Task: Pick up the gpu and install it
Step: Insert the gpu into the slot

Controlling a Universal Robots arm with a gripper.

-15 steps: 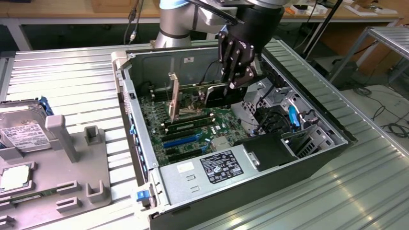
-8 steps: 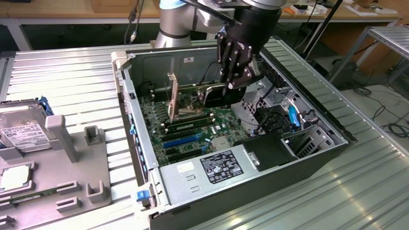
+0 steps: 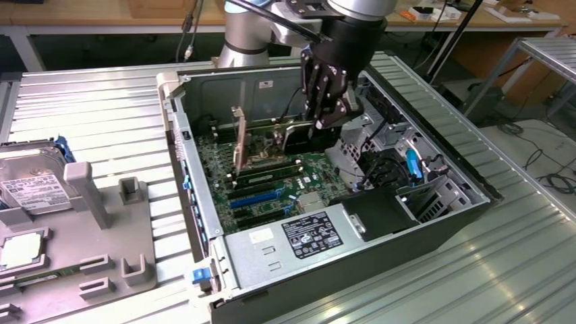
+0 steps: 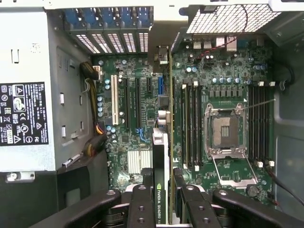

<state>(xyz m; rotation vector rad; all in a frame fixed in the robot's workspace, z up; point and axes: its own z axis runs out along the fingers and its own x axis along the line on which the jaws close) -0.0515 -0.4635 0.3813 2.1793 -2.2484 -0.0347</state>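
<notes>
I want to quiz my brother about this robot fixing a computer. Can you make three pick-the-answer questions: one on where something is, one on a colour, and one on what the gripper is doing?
1. Where is the gpu?
A. in a cardboard box
B. on edge inside the open case, over the motherboard
C. flat on a chair

2. What colour is the power supply's label?
A. red
B. yellow
C. black

3. What is the gripper doing?
A. letting go of the gpu
B. shut, holding nothing
C. holding a screwdriver

Answers:
1 B: the wrist view shows its thin edge over the board.
2 C: the label is black with white print.
3 A: its fingers are opening on both sides of the card.
</notes>
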